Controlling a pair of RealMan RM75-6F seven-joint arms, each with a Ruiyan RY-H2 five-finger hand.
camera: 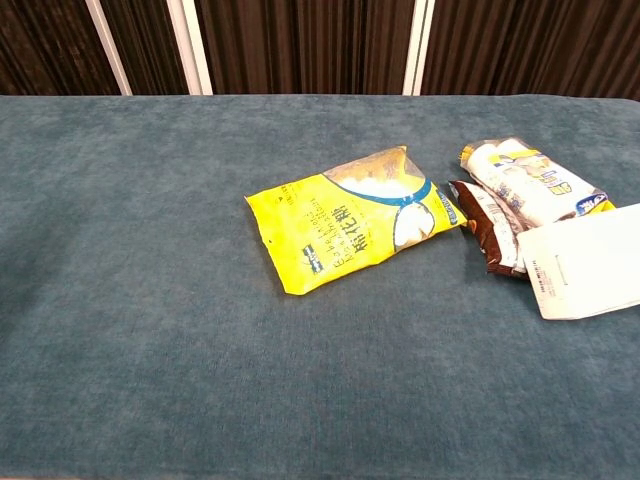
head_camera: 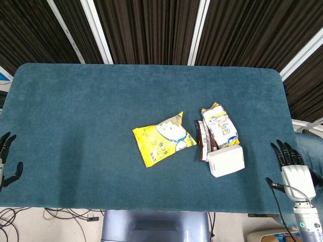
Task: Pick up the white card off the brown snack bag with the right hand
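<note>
The white card (head_camera: 227,161) lies flat on the near end of the brown snack bag (head_camera: 203,139), right of the table's middle. In the chest view the white card (camera: 585,262) covers the near part of the brown snack bag (camera: 486,226) at the right edge. My right hand (head_camera: 291,167) hovers off the table's right front corner, fingers spread and empty, well right of the card. My left hand (head_camera: 6,160) hangs at the far left edge with its fingers apart and nothing in it. Neither hand shows in the chest view.
A yellow snack bag (head_camera: 163,138) lies left of the brown one. A white and yellow packet (head_camera: 219,127) lies against the brown bag's right side, just behind the card. The blue cloth-covered table (head_camera: 91,116) has its front edge close to both hands.
</note>
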